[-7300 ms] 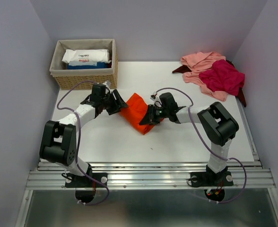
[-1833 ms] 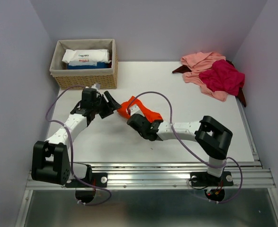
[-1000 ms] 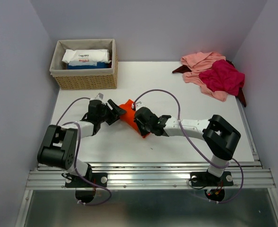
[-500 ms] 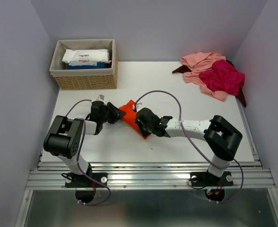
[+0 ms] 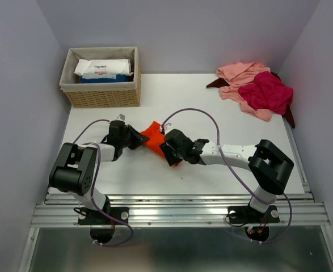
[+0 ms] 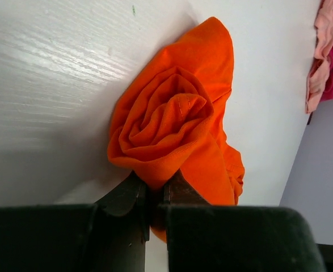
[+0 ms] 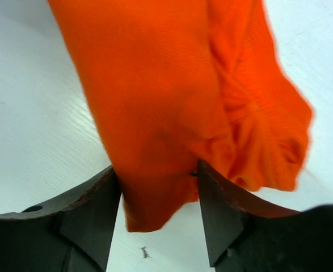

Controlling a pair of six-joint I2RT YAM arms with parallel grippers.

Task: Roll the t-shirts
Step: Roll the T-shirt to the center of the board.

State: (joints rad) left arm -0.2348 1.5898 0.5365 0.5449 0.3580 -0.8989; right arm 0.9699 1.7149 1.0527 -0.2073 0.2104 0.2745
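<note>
Orange-red t-shirt (image 5: 152, 135) lies on the counter (image 5: 223, 130), left of its middle, between the two arms. It is wound into a loose roll, and the left wrist view shows the spiral of folds at one end.

Left pincer (image 6: 155, 190) sits at the roll's left end. Its jaws are set narrow and pinch a fold of cloth at the roll's edge.

Right pincer (image 7: 157, 181) sits at the opposite end. Its jaws stand apart, and a loose flap of the same shirt fills the gap and touches both fingers. Whether they press the cloth cannot be told.

At the far left stands a wicker basket (image 5: 101, 97) holding white packets (image 5: 102, 68).

At the far right corner is one heap, well apart from the roll. It holds a salmon-pink t-shirt (image 5: 239, 73), a magenta t-shirt (image 5: 266, 92) lying on it, and a dark maroon t-shirt (image 5: 290, 117) showing at the edges.
</note>
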